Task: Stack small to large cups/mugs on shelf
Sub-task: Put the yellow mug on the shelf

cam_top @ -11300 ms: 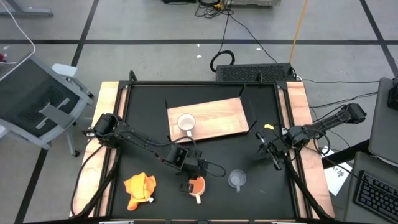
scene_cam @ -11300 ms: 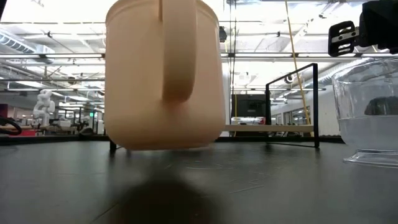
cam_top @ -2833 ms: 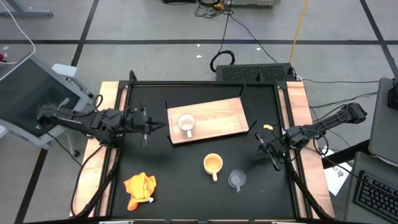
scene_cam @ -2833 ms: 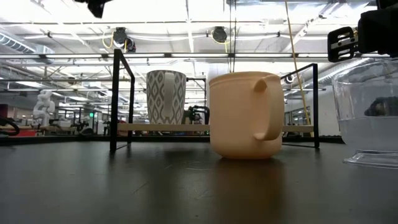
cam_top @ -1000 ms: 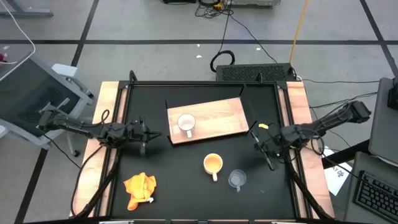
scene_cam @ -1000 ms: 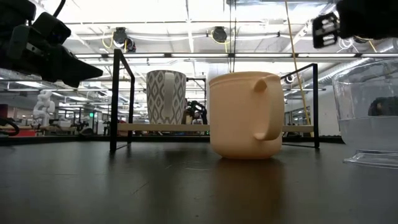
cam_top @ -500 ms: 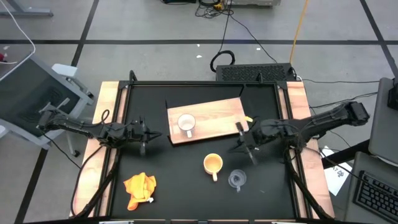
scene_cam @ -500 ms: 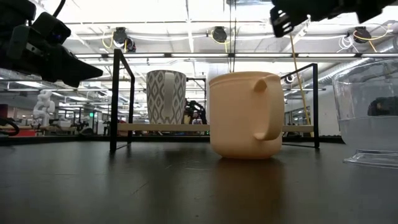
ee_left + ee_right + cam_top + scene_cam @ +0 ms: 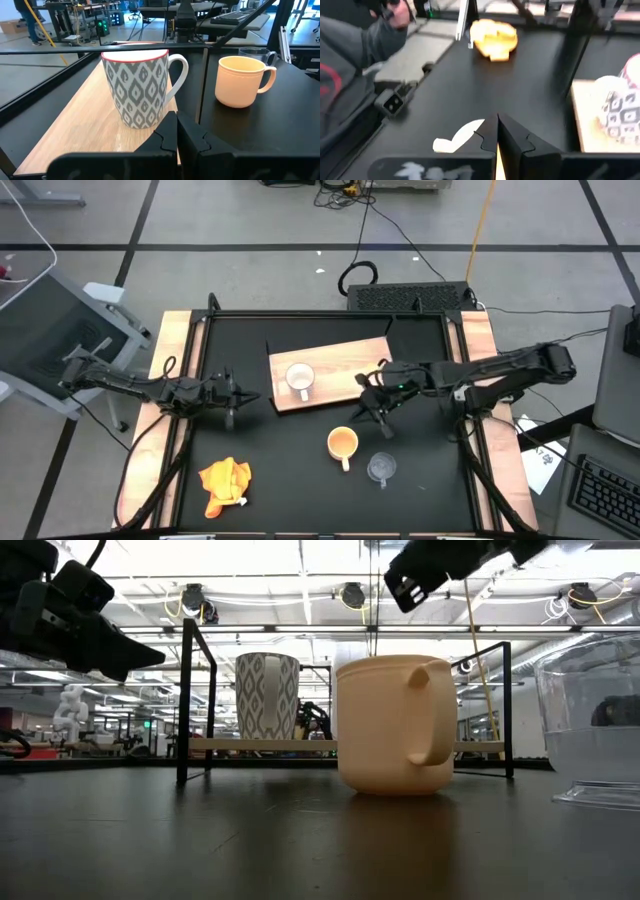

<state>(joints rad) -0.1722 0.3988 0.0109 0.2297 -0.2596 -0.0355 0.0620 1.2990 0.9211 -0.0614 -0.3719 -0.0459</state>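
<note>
R gripper point(image 9: 378, 408): fingers pressed together, holding nothing. It hangs above the table, just past the near edge of the shelf point(image 9: 345, 358), arm reaching in from the robot's right side.

Nearest to it: yellow cup point(image 9: 342, 444), upright on the black table point(image 9: 270, 470), a little below and toward the robot from the tool, handle pointing toward the robot. Not touched. In the low view the gripper shows above and behind this cup, well clear of the rim.

Next: glass cup point(image 9: 380, 469), upright on the table, just beside the yellow cup and further from the tool. Apart from it, no contact.

Beyond the tool, other way: white patterned cup point(image 9: 299, 378) standing upright on the shelf, near that board's left end. R wrist view shows it off to one side of the closed fingers.

Farther off: orange cloth point(image 9: 224, 483) at the table's near left corner, not involved.

L gripper point(image 9: 232, 398): shut, empty, waiting at the table's left edge, well apart from all cups.

Judgement: step in hand is R arm's approach to the yellow cup; one cup placed, two still on the table. Relative cup sizes can't be ranked with confidence from these views. Next move calls for opening the fingers before descent, then coming down over rim or handle. Risk: glass cup sits close; a wide approach could knock it.
</note>
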